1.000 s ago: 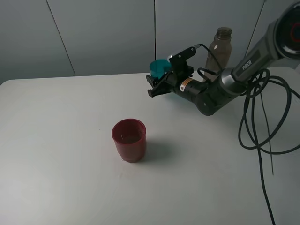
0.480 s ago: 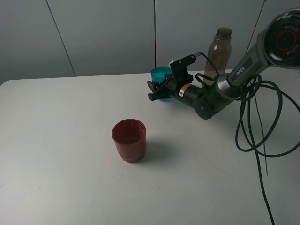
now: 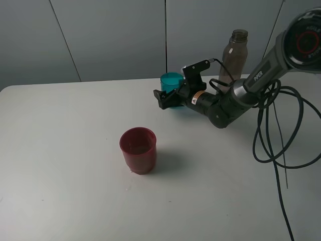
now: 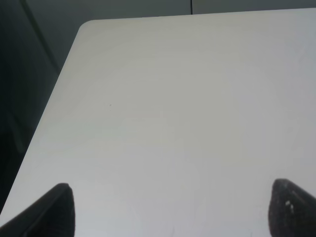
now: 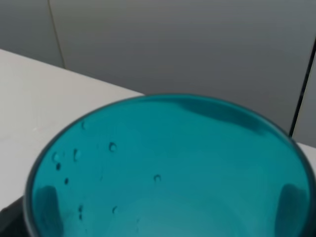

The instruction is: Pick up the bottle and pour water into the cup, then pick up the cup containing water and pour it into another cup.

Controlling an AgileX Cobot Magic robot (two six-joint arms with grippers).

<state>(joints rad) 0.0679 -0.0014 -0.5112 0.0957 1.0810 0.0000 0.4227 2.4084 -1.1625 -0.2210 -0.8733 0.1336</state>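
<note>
Teal cup [image 3: 172,80] now stands upright on the table [image 3: 65,150] near the bottle [image 3: 235,50]; right gripper [image 3: 168,98] has just spread its jaws, releasing it. Second pour looks finished.

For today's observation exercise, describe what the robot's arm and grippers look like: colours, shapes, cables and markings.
The right arm is a grey tube lettered PIPER in white, with a red-ringed round joint at its upper end. Its wrist is rounded, glossy black, with a small yellow and white label. Black cables loop loosely off it. The right gripper is black. The left gripper shows only two dark, blunt fingertips.
</note>
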